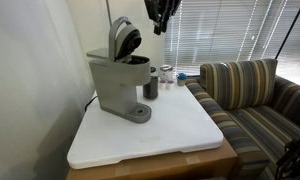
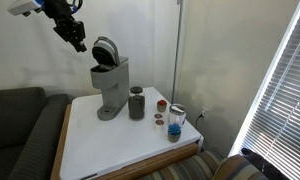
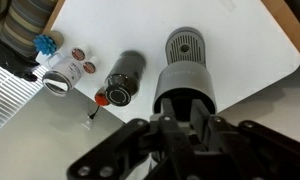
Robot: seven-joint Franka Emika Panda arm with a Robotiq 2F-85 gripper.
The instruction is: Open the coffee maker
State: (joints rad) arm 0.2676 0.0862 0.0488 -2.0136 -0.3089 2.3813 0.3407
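The grey coffee maker stands at the back of the white table, and its hinged top lid is raised, showing the dark chamber. It also shows in an exterior view with the lid tilted up. In the wrist view I look down on it. My gripper hangs in the air above and beside the lid, not touching it. It also shows in an exterior view. In the wrist view its fingers are partly open and hold nothing.
A dark cylindrical cup stands next to the machine. Small jars and red-lidded cans sit near the table's far corner. A striped couch adjoins the table. Window blinds are beside it.
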